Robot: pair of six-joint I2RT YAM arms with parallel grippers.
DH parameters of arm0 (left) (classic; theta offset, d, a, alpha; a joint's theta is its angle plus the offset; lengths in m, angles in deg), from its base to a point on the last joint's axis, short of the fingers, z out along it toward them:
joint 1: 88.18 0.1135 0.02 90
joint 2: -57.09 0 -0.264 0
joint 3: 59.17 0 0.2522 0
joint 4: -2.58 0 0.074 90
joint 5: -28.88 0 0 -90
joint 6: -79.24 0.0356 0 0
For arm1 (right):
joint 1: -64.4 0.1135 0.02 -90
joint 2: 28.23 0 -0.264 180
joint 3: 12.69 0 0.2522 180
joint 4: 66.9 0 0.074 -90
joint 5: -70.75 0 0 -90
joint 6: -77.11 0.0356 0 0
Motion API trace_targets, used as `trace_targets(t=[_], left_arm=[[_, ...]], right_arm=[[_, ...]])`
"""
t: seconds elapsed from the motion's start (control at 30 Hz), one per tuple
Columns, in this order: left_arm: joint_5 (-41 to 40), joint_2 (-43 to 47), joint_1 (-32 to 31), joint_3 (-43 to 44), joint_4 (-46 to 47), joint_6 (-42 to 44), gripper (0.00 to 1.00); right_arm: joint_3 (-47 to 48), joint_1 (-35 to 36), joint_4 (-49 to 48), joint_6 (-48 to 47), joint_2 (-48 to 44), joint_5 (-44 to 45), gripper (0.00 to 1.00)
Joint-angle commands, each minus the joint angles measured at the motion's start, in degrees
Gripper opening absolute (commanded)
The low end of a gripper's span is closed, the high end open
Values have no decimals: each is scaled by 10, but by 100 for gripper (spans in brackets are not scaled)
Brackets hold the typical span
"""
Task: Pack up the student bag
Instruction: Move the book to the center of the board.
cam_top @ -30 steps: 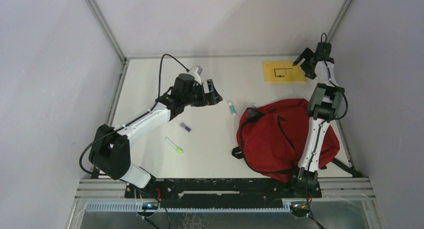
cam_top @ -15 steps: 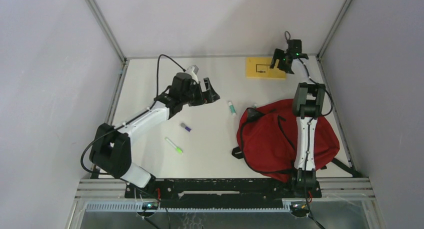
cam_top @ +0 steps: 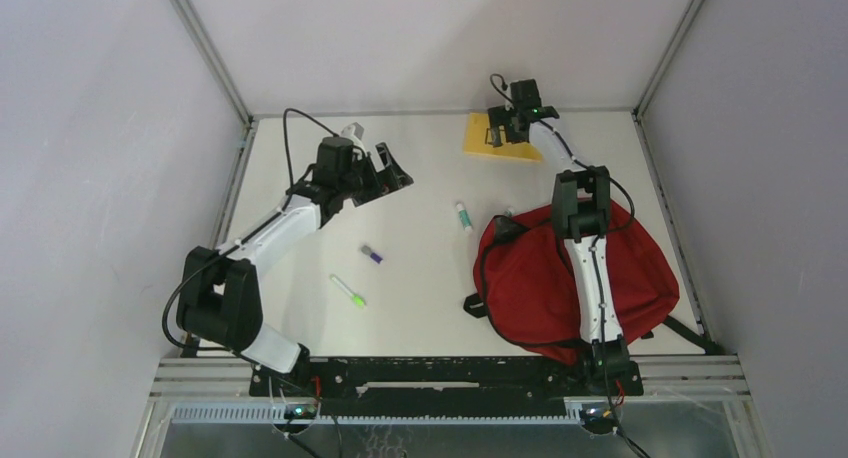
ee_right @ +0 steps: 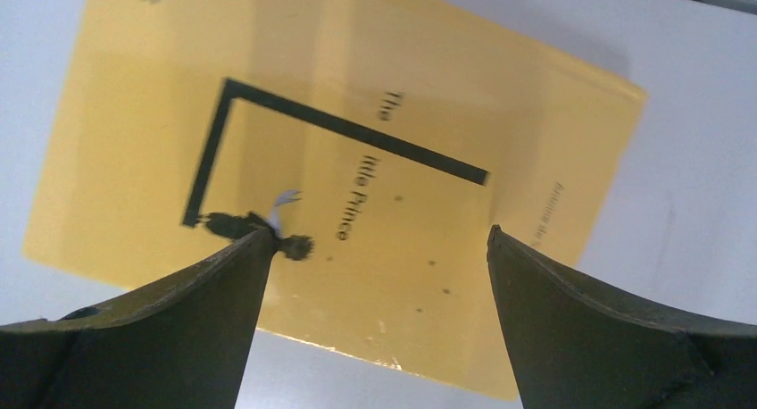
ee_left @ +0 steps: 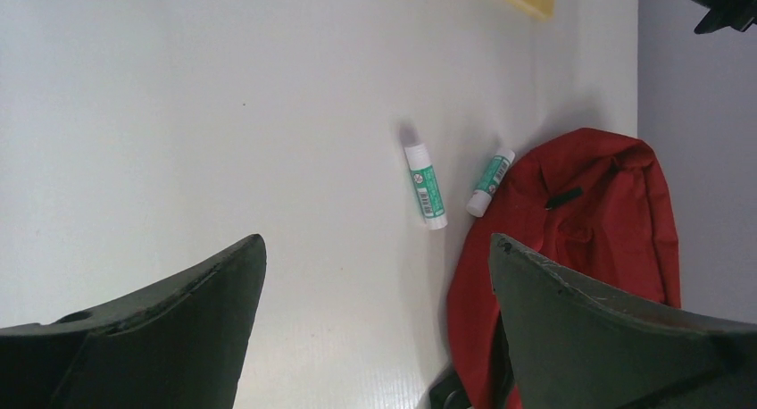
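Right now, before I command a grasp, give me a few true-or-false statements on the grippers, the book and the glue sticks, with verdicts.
1. The right gripper is open over the yellow book. True.
2. Two glue sticks lie on the table near the backpack. True.
3. The left gripper holds a glue stick. False: it is open and empty.
4. The yellow book is inside the backpack. False: it lies on the table, outside it.
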Motion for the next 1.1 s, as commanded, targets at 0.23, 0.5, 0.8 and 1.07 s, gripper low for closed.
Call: trace_targets(t=[0.23,0.5,0.8,1.07], left_arm=[[38,-9,5,15,18,-24,97],[46,-15,5,15,27,-33,98],[47,-8,4,17,27,-37,97],[59,6,5,18,-4,-31,97]], right_arm=[[7,-8,62,-34,-32,-133,100],[-90,-89,-73,154,-127,-193,100],[37,-173,-83,449,-2,-192,99],[104,-148,-155,515,65,-146,100]])
